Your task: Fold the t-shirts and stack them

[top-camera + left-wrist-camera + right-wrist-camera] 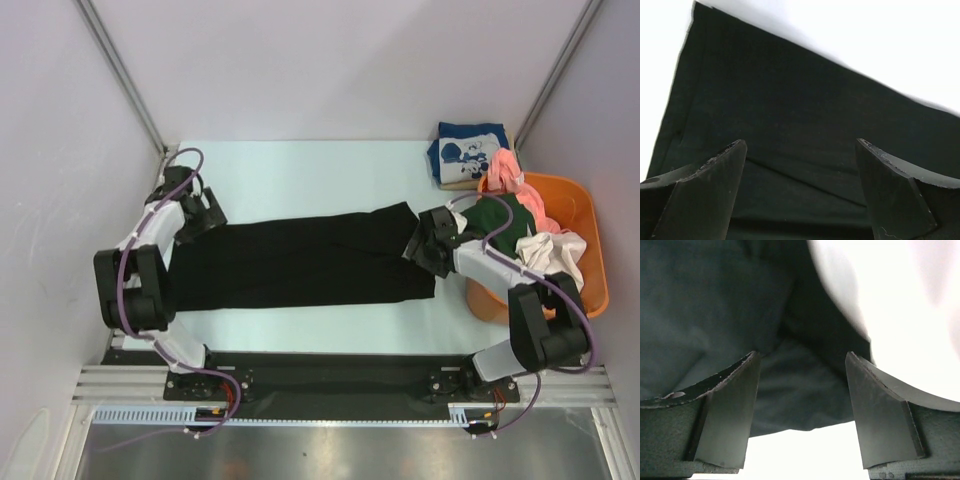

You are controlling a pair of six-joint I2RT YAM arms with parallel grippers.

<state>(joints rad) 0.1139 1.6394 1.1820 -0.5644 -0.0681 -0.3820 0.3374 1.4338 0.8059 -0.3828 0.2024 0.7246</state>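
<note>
Top view: a black t-shirt of soft matte cloth lies flat on the pale table as a long band running from one arm to the other. Its right end is uneven, with a narrower flap reaching up toward the right gripper. The left gripper stands over the band's left end.

At the far right corner a folded navy t-shirt with a white cartoon print lies on the table beside an orange plastic basket. The basket holds crumpled pink, dark green and off-white tees, partly hidden by the right arm.

Left wrist view: the left gripper has its jaws wide apart and nothing between them. A straight edge and a faint diagonal crease of the black cloth show beyond the dark, worn fingers.

Right wrist view: the right gripper also has its jaws parted and unclamped above rumpled black cloth. The surface beyond is washed out by glare.
</note>
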